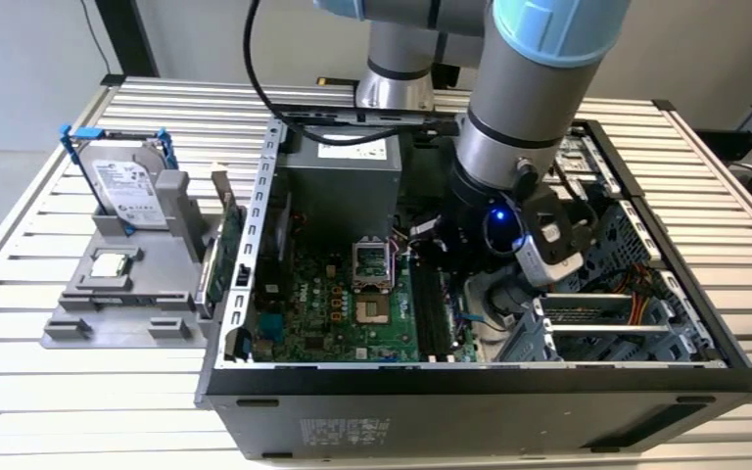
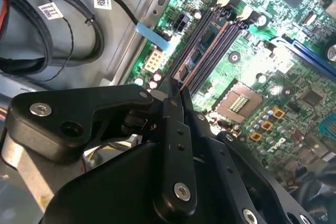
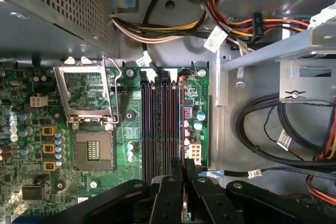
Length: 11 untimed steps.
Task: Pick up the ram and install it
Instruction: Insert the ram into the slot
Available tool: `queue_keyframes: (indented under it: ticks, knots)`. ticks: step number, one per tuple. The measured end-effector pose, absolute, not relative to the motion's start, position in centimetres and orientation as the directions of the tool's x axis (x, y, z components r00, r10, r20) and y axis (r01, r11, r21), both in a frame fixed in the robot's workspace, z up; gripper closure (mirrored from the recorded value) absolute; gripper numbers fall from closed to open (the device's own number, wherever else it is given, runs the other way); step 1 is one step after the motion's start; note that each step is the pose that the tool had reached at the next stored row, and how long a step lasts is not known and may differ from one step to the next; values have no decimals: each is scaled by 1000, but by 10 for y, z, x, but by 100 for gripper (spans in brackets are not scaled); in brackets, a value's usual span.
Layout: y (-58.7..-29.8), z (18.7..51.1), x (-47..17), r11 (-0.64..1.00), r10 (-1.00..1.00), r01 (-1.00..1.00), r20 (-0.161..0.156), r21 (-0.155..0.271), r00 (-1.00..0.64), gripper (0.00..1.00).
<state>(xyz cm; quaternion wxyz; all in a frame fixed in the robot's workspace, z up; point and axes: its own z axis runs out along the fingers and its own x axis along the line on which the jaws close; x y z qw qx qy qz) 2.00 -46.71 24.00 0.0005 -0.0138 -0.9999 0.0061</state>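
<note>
Slatted metal table (image 1: 36,392) carries an open computer case (image 1: 481,392); inside it the gripper (image 3: 177,174) hangs over the motherboard's slots (image 3: 163,124), fingers together, clamped on the ram (image 2: 202,45).

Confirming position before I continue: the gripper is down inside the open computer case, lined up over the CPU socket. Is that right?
Not quite. The gripper is down inside the open computer case, but it is lined up with the end of the black memory slots beside the CPU socket, not over the socket. The first wrist view shows this.
</note>
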Motion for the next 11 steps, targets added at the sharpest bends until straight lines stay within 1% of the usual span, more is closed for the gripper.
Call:
queue_keyframes:
  ticks: [11]
  knots:
    - [-472,230,18,1000,27,27,1,-12,-1000,100]
